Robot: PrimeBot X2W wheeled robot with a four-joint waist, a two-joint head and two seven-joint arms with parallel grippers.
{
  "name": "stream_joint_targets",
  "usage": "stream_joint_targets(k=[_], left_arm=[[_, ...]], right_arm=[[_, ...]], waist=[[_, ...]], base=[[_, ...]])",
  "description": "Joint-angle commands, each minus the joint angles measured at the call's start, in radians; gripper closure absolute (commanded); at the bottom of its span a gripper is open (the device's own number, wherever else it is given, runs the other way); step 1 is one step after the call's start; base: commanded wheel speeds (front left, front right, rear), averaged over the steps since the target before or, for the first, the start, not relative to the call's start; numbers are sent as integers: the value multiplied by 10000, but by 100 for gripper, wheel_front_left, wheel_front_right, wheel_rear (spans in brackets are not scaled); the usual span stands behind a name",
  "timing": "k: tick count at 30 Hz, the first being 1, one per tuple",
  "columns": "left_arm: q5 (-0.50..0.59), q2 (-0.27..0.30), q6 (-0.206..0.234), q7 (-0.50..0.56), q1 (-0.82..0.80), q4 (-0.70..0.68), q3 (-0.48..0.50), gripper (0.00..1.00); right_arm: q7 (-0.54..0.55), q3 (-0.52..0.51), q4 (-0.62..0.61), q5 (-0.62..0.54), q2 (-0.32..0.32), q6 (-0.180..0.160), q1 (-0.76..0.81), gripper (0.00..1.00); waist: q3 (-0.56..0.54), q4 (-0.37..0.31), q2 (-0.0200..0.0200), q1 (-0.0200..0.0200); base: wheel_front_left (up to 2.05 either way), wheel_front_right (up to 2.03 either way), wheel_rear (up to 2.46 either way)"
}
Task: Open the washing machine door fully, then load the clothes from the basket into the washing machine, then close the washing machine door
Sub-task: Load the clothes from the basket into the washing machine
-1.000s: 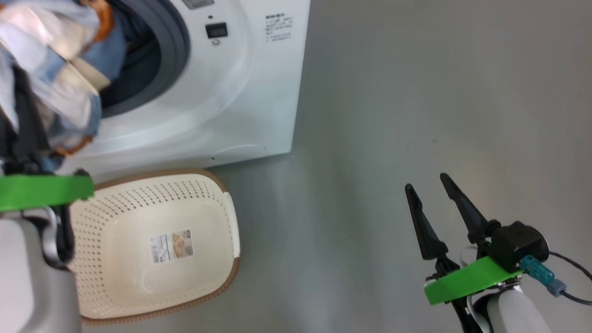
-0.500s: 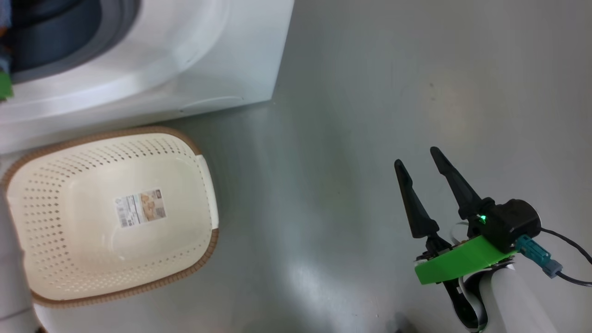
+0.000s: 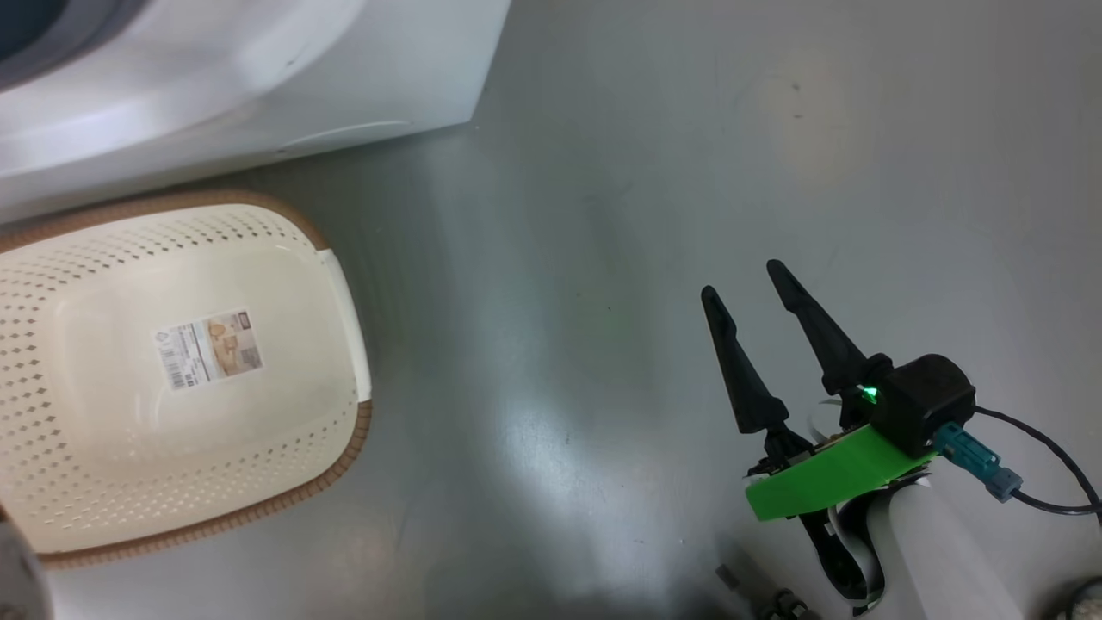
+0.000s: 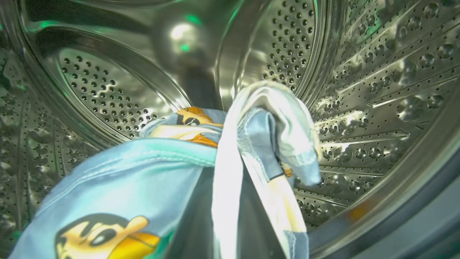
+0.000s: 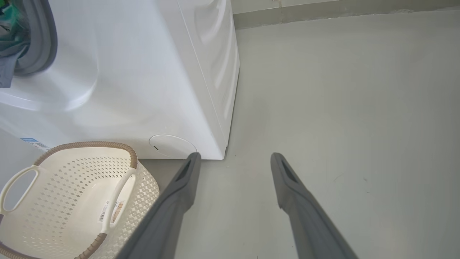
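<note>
A smooth grey-green floor (image 3: 603,172) with a dull sheen covers most of the head view. In the right wrist view it runs back to a low skirting strip (image 5: 323,10) at twelve o'clock. The white washing machine (image 3: 258,95) stands on it at eleven o'clock in the head view. The cream basket (image 3: 284,258) sits just in front of the machine at nine o'clock, and nothing lies on its floor but a paper label (image 3: 208,349).

The right gripper (image 3: 740,279) hangs over bare floor at four o'clock, fingers spread wide and holding nothing. A dark cable (image 3: 1042,482) trails from its wrist.

The left wrist view looks into the steel drum (image 4: 377,90). The clothes (image 4: 143,165), light blue with orange cartoon figures and a white strip, rise from six o'clock to the middle. They cover only the tips of the left gripper's fingers, which are closed on the bunched cloth. A grey door seal (image 5: 43,43) shows at ten o'clock in the right wrist view.
</note>
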Motion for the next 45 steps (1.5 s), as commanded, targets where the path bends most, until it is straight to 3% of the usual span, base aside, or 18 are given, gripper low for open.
stream_joint_targets(k=[1, 11, 18, 22, 23, 24, 45], left_arm=[[94, 609, -60, -44, -299, -7, -46, 100], [444, 959, 9, -48, -939, -2164, -532, 100], [255, 916, 90, -48, -527, -1945, -437, 100], [-146, 788, 134, -48, -483, -592, -152, 100], [-200, 785, 157, -48, -582, -324, -108, 9], [-237, 790, 203, -48, -672, -94, -63, 0], [-684, 592, 207, -49, -998, 2590, -141, 0]], right_arm=[[-118, 293, -141, 89, 48, 62, 119, 0], [-118, 536, -88, 213, 93, 62, -8, 0], [-118, 577, -38, 209, 108, 62, -78, 0], [-118, 577, 30, 211, 113, 62, -86, 0], [-118, 581, 47, 209, 114, 62, -86, 0], [-118, 584, 62, 210, 115, 62, -92, 0], [-118, 517, 270, 182, 110, 62, -119, 0]], waist=[[159, -158, -1, 0], [539, -356, -1, 0], [554, -338, -1, 0], [469, -299, -1, 0], [458, -293, -1, 0], [447, -286, -1, 0], [-265, -117, -1, 0]], base=[[0, 0, 0], [0, 0, 0], [0, 0, 0], [0, 0, 0], [0, 0, 0], [0, 0, 0], [0, 0, 0]])
